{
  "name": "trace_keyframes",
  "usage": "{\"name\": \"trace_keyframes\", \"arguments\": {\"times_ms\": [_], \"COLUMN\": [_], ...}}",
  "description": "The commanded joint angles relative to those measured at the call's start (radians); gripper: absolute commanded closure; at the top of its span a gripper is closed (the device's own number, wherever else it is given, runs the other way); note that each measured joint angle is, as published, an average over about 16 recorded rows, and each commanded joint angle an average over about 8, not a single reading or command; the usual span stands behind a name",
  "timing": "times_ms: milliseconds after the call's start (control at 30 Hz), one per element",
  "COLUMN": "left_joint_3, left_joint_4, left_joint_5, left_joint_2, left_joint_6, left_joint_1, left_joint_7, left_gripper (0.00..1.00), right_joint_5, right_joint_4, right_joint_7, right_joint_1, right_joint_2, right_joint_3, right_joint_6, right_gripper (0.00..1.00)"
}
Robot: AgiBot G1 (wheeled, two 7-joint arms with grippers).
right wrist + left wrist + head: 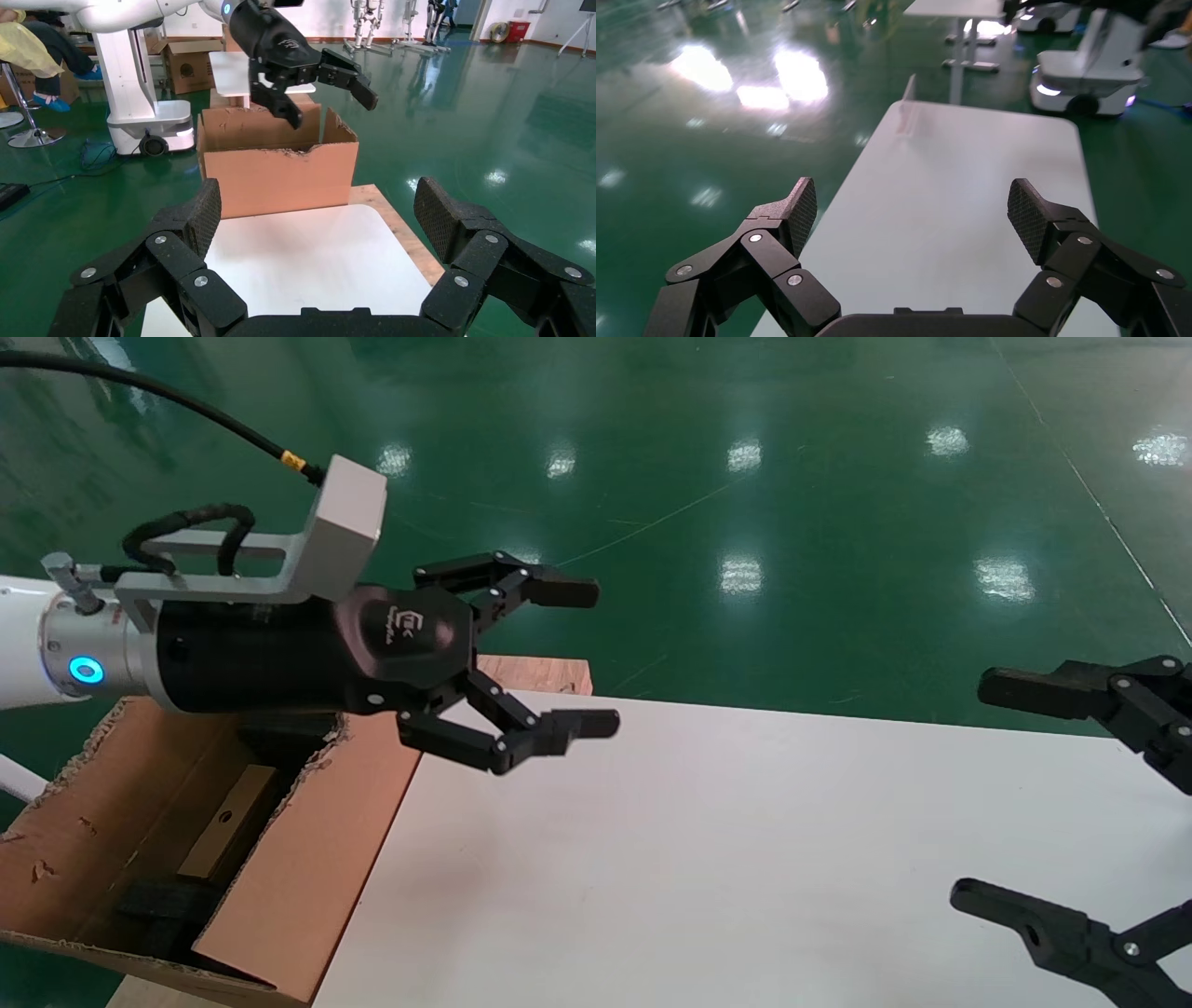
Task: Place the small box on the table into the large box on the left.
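Small box [226, 822] half hidden inside large box [307, 859]; right end effector [1052, 803] cropped.

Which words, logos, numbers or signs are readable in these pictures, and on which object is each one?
No text reads fully.
White logo and small lettering on the black left gripper body: too small to read.
Round dark mark on a brown cardboard carton on the far floor, right wrist view: blurred.
Big brown corrugated cardboard box with torn flaps: no print visible.
Flat white table: no print.
Black right gripper: no markings visible.
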Motion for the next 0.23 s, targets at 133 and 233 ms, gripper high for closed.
{"name": "trace_keyframes", "arguments": {"times_ms": [133, 233], "left_joint_3": [-0.105, -0.136], "left_joint_4": [-0.038, -0.050], "left_joint_5": [0.004, 0.006], "left_joint_2": [0.035, 0.045], "left_joint_6": [0.032, 0.041], "left_joint_1": [0.084, 0.110], "left_joint_7": [-0.002, -0.003], "left_gripper": [0.00, 0.00], "right_joint_5": [0.000, 0.000], "right_joint_4": [0.000, 0.000], "right_joint_7": [0.000, 0.000], "right_joint_1": [0.000, 0.000], "right_joint_2": [0.000, 0.000], "right_joint_3": [0.000, 0.000], "right_joint_6": [0.000, 0.000], "right_gripper": [0.00, 0.00]}}
